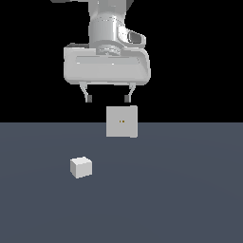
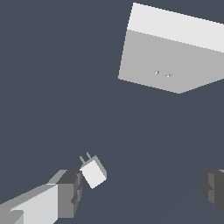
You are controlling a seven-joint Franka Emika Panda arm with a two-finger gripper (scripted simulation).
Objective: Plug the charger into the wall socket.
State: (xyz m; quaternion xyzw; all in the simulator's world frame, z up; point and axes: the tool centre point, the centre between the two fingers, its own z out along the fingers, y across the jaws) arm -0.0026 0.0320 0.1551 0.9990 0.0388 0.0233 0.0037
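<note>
We see our gripper (image 1: 107, 98) spread wide and empty, charger (image 1: 81, 167) below it, wall socket (image 1: 122, 121) just beyond.

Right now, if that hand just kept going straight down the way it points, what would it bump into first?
Probably the bare floor. The open hand points down, and in the wrist view the white cube lies near one finger, so that finger might clip it; depth is unclear.
</note>
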